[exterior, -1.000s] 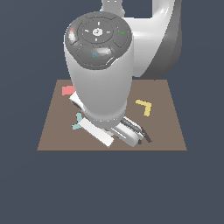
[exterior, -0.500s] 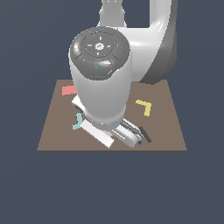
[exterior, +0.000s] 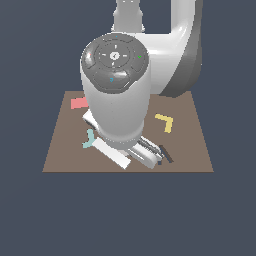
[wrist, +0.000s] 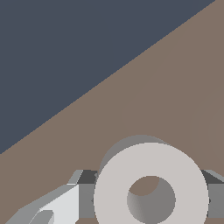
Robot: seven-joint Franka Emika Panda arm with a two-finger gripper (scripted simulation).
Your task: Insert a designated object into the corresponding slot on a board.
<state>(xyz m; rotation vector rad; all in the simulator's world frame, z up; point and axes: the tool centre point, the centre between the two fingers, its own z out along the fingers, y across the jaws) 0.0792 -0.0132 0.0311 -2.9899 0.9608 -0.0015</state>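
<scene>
1. Exterior view: I see the arm [exterior: 117, 95] filling most of the frame, hanging over the brown board [exterior: 195, 145] and hiding its middle.
2. Board bits I can make out: red piece [exterior: 78, 103] at far corner on ext. view's left, yellow L [exterior: 165, 122] on ext. view's right, teal hook shape [exterior: 89, 139] just left of the gripper, dark V mark [exterior: 166, 154] just beside the gripper body.
3. Gripper [wrist: 151, 199], wrist cam: fingers [wrist: 85, 194] sit either side of the grey ring [wrist: 151, 183], pinching it by the rim. Ring still rests on the board, the darker grey behind it is its own side wall.
4. Slot: can't see it in either view, prob. hidden under the arm.
5. Progress, my read: ring gripped, not yet lifted. Left: lift, carry over the slot, line up, lower, let go.
</scene>
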